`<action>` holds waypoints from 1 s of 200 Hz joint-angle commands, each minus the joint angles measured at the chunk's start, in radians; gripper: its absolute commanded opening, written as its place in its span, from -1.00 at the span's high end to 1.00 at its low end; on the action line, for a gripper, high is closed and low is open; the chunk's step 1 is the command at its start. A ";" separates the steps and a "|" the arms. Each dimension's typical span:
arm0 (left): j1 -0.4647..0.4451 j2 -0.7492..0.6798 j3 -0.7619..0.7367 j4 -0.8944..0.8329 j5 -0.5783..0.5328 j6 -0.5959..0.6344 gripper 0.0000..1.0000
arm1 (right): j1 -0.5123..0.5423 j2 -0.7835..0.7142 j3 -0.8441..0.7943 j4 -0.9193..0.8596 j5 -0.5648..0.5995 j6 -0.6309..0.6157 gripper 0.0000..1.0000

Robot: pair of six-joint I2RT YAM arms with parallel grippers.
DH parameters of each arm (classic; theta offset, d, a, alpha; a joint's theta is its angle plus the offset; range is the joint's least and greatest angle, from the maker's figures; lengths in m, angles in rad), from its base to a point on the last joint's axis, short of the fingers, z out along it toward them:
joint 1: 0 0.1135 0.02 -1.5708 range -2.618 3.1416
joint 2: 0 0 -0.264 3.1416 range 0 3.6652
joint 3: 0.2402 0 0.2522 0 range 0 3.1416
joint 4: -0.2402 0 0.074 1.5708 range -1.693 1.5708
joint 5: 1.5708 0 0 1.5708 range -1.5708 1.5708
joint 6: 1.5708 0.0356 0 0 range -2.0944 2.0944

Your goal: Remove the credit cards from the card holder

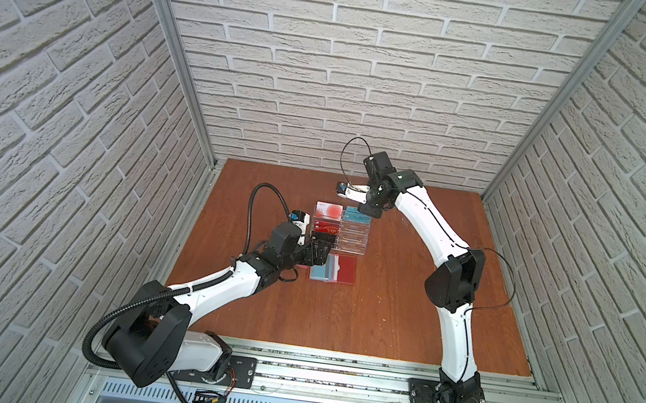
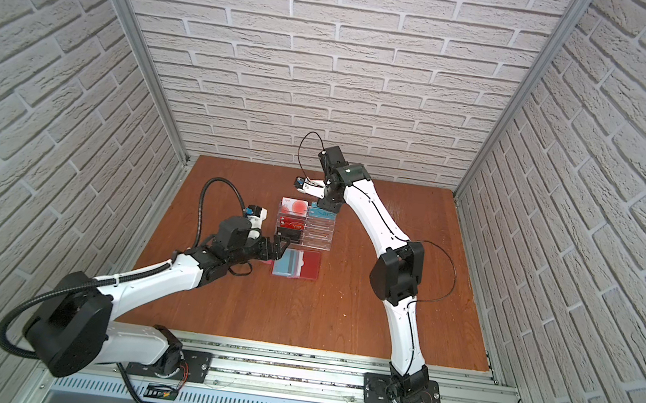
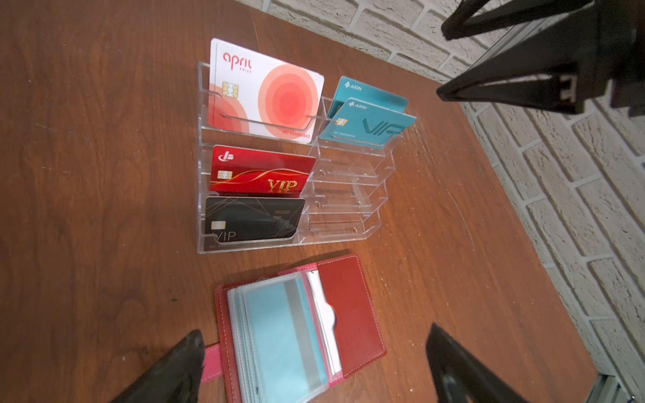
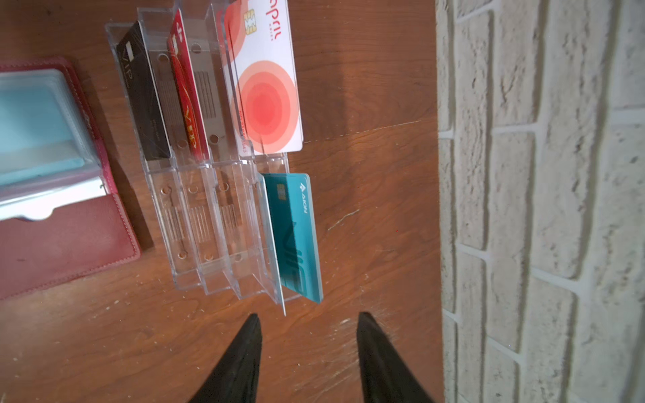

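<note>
left claw (image 3: 314,331): jaws spread wide, gripping nothing, poised over the left side of the card holder
card holder (image 3: 349,307): open and flat on the table (image 3: 87,139); red cover to the right, clear sleeve pages stacked to the left, pink snap tab (image 3: 213,363) beside one black fingertip
teal card (image 3: 275,335): in the top sleeve, back up, pale grey stripe showing
acrylic stand (image 3: 349,195): just beyond the holder, not touching it
stand, left column: black VIP card (image 3: 251,219) in front, red VIP card (image 3: 261,171) behind it, white "april" card (image 3: 265,94) at the back
stand, right column: two teal VIP cards (image 3: 370,122) in the rear tier, one behind the other
right claw (image 4: 309,314): jaws apart, gripping nothing — above the table at the teal cards' end of the stand
brick wall (image 4: 541,209): close behind
</note>
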 commanded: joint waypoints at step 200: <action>0.010 -0.065 -0.072 0.024 0.016 -0.058 -0.96 | 0.092 -0.162 -0.549 0.636 0.161 1.089 -1.00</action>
